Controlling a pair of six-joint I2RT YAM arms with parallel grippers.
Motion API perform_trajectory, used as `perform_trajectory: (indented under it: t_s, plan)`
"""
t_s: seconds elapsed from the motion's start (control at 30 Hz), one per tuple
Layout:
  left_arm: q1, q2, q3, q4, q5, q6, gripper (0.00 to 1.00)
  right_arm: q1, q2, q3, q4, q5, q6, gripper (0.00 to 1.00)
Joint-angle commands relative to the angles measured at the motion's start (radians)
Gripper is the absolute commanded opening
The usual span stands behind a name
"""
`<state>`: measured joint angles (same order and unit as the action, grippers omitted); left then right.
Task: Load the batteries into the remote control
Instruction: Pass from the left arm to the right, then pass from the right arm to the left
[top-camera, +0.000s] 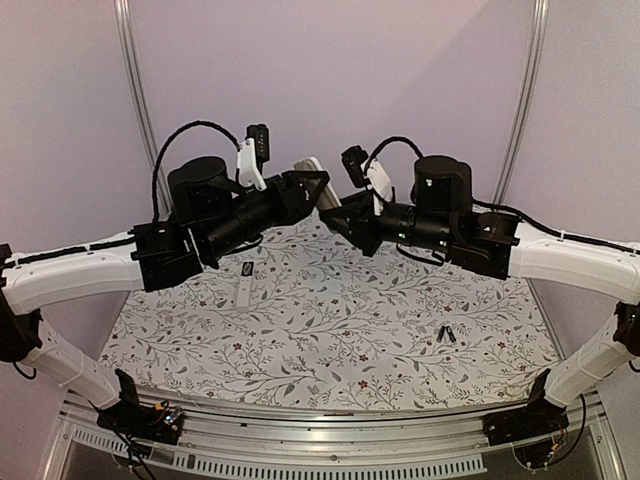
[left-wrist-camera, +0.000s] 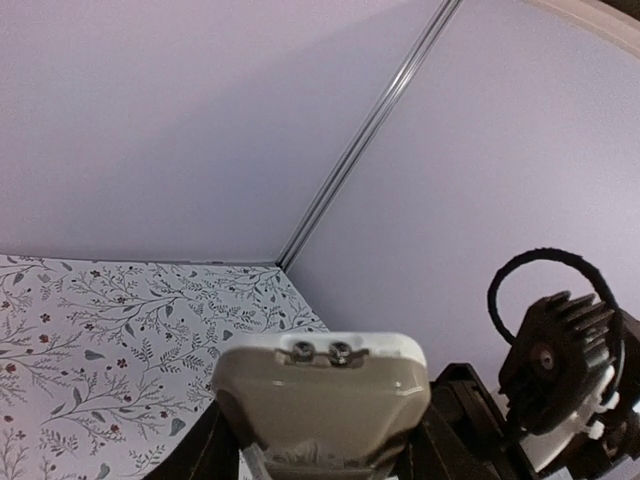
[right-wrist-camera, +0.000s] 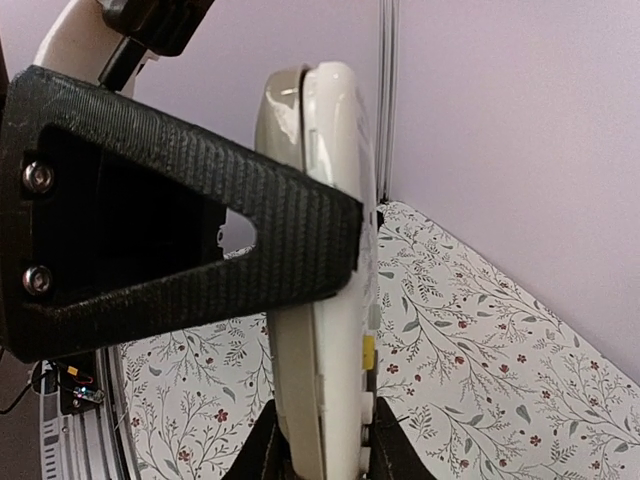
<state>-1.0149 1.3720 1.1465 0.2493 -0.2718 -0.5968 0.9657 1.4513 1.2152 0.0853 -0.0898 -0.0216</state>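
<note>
Top external view: left pincer (top-camera: 308, 188) was raised well above the tabletop (top-camera: 330, 330), clamped on one end of the pale remote control (top-camera: 312, 172), which stuck up and away from it. Left wrist view agreed: the remote control's far end, with two metal contacts (left-wrist-camera: 320, 351), stood up from between that pincer's dark fingers (left-wrist-camera: 190, 460).

Right pincer (top-camera: 340, 215) was just beside the left one, meeting it mid-air at the remote control. Right wrist view: one black finger (right-wrist-camera: 200, 230) of the left pincer lay across the remote control's side edge, tip at the casing. Right pincer was in contact with the remote control too. Its two fingertips were visible on either side of the remote control, so that pincer was closed on it.

Batteries (top-camera: 445, 335): two dark cells lying side by side on the tabletop, well below and to the near right of the right pincer, well apart from both pincers.

Smaller remote (top-camera: 247, 284) lay flat on the tabletop below the left pincer, slightly to the near side, touched by neither pincer.
</note>
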Motion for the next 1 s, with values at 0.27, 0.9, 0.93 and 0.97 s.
perform_trajectory:
  t_s: [0.27, 0.9, 0.93, 0.97]
  plan:
    - [0.039, -0.198, -0.1, -0.09, -0.028, 0.492, 0.95, -0.153, -0.006, 0.152, -0.334, -0.346, 0.211, 0.0]
    - [-0.133, -0.257, -0.247, -0.284, 0.128, 1.95, 1.0, -0.167, 0.143, 0.35, -0.855, -0.648, 0.225, 0.0]
    - [-0.136, -0.251, -0.251, -0.277, 0.123, 1.976, 1.0, -0.154, 0.154, 0.355, -0.864, -0.653, 0.222, 0.0]
    - [-0.137, -0.246, -0.256, -0.269, 0.118, 2.002, 1.0, -0.143, 0.161, 0.364, -0.877, -0.654, 0.215, 0.0]
